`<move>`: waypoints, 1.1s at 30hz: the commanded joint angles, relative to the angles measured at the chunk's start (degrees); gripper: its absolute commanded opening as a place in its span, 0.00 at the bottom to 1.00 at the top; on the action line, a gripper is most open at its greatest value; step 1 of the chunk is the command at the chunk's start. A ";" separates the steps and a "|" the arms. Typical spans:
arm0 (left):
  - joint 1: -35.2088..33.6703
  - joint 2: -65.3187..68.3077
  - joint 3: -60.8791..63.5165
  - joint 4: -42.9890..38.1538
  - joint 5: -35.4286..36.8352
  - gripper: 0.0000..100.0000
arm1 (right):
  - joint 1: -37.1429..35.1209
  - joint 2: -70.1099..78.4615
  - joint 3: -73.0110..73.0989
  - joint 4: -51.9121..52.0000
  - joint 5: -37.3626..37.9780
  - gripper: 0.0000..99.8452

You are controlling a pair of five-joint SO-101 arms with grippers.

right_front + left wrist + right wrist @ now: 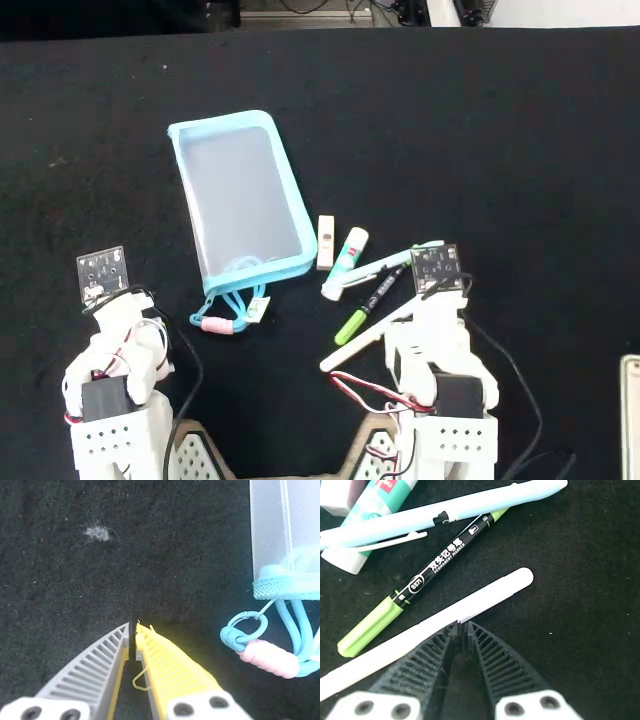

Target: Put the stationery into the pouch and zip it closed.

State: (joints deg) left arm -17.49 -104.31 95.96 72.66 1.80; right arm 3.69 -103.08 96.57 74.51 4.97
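While our left claw (134, 626) and right claw (464, 625) sit closed, empty, we're at the first pickup: open right for the white pen (490, 596).

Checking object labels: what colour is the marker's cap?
Light green cap on a black marker; clearest in the right wrist view.

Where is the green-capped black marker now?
In the high view, the black marker lies right of the pouch, between the light blue pen and the white pen.
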 commanded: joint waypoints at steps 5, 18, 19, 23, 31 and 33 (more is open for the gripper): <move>0.04 -0.26 1.45 0.44 0.53 0.03 | -0.26 -5.49 -0.04 0.44 -0.09 0.01; -0.40 -0.35 0.84 -1.93 0.18 0.03 | -0.26 -5.49 -0.04 0.44 -0.09 0.01; -0.48 -0.35 0.84 -4.22 0.18 0.03 | -0.26 -5.49 -0.04 0.44 -0.09 0.01; -0.57 -0.35 0.84 -14.68 -0.09 0.03 | -0.26 -5.49 -0.04 0.44 -0.09 0.01; -0.57 -0.35 1.36 -28.31 -25.05 0.03 | -0.26 -5.49 -0.04 0.44 -0.09 0.01; -1.27 -0.35 1.19 -29.89 -25.32 0.03 | -0.26 -5.49 -0.04 0.44 -0.09 0.01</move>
State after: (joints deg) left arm -17.49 -104.22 96.04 47.16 -19.21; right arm 3.69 -103.08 96.57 74.51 4.97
